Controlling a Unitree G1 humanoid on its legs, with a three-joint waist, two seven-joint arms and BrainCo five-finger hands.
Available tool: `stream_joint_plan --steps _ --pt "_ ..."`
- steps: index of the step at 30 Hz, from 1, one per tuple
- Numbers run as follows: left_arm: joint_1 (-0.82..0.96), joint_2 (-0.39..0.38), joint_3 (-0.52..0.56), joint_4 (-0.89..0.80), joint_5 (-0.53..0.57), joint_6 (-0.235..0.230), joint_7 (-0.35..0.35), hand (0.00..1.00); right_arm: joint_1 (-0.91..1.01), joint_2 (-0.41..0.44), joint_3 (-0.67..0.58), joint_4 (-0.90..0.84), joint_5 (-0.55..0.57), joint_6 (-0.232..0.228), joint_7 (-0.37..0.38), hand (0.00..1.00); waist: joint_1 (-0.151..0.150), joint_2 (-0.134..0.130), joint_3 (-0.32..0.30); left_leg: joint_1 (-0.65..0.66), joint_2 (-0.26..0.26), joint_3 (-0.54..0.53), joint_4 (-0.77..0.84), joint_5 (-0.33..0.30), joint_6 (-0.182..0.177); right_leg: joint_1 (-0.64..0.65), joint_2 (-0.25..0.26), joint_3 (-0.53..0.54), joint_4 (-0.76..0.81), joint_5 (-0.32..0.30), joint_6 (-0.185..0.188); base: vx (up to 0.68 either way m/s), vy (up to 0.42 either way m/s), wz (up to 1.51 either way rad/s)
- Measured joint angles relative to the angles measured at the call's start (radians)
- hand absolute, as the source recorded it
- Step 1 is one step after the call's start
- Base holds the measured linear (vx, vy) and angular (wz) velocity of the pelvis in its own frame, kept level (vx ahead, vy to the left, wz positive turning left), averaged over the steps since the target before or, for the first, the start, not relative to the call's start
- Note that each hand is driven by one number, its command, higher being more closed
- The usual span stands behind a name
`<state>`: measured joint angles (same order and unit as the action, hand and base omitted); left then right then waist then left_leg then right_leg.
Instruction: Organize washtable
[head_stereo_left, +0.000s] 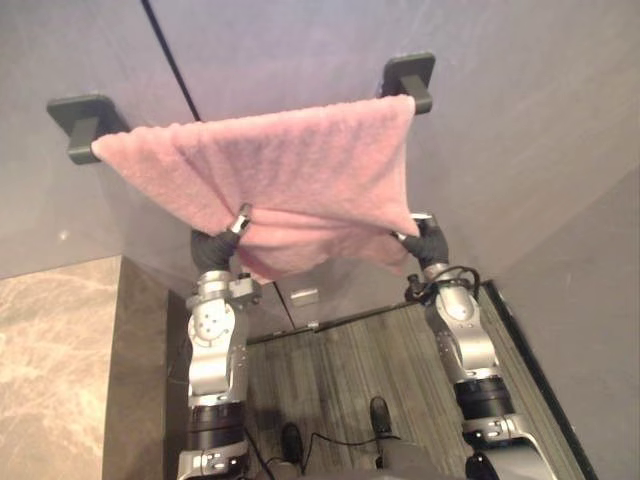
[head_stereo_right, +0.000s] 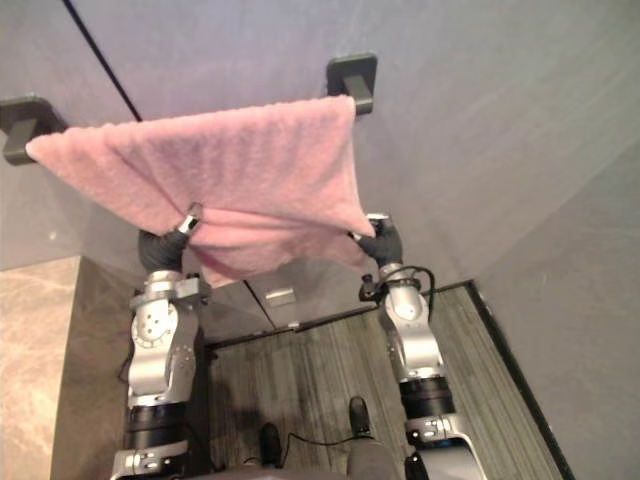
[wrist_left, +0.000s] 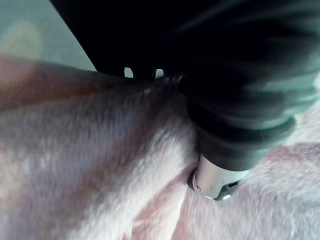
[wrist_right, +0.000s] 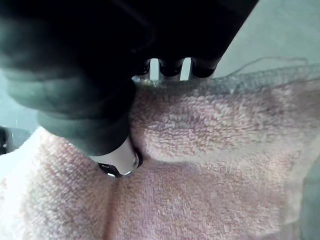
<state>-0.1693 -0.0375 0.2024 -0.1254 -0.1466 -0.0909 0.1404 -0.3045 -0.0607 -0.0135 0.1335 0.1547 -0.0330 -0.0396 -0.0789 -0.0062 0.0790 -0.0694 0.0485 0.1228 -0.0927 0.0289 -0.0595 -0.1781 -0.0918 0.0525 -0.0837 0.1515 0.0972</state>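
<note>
Draped over dark wall-mounted rail: fluffy pink terry towel. The left hand and right hand each pinch its lower edge, thumb in front, fingers tucked behind cloth.

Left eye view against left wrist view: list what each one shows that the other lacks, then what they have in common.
The left eye view gives the whole pink towel draped between two dark wall brackets. It also shows the right hand gripping the towel's lower right corner, the stone counter and the striped floor. The left wrist view gives the close detail: the thumb is pressed into the towel's pile and the fingers go behind its edge. Both show the left hand pinching the towel.
</note>
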Motion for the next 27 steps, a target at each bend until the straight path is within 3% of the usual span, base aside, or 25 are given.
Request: stream_joint_plan --steps 8,17,23,27 --pt "0.075 0.012 0.044 0.000 -0.001 0.000 0.036 0.00 0.054 -0.047 -0.081 0.000 0.001 0.006 -0.051 0.00 0.007 0.014 -0.006 -0.004 0.000 -0.010 -0.001 0.000 0.000 0.001 -0.001 -0.013 0.001 0.000 0.000 0.02 0.011 0.03" --pt "0.167 0.017 0.052 0.000 -0.019 0.000 0.033 0.00 0.174 -0.078 -0.117 -0.023 0.005 0.013 -0.042 0.00 0.006 0.030 -0.006 -0.014 0.002 -0.010 -0.007 0.000 0.000 -0.007 0.000 -0.015 -0.004 -0.004 0.001 0.00 0.000 0.00" --pt "0.259 0.012 0.129 0.004 -0.020 0.007 0.031 0.00 0.297 -0.063 -0.142 -0.093 0.013 0.013 0.020 0.00 0.006 0.030 -0.006 -0.022 0.002 -0.010 -0.001 0.000 0.000 -0.013 0.000 -0.015 -0.005 -0.004 0.001 0.02 0.013 0.00" --pt "0.327 0.011 0.121 0.016 -0.039 0.008 -0.009 0.00 0.372 -0.059 -0.110 -0.139 0.015 0.013 0.062 0.00 0.008 0.029 -0.006 -0.018 0.002 -0.012 -0.001 -0.001 0.000 -0.009 0.000 -0.017 -0.005 -0.004 0.001 0.02 0.013 0.01"
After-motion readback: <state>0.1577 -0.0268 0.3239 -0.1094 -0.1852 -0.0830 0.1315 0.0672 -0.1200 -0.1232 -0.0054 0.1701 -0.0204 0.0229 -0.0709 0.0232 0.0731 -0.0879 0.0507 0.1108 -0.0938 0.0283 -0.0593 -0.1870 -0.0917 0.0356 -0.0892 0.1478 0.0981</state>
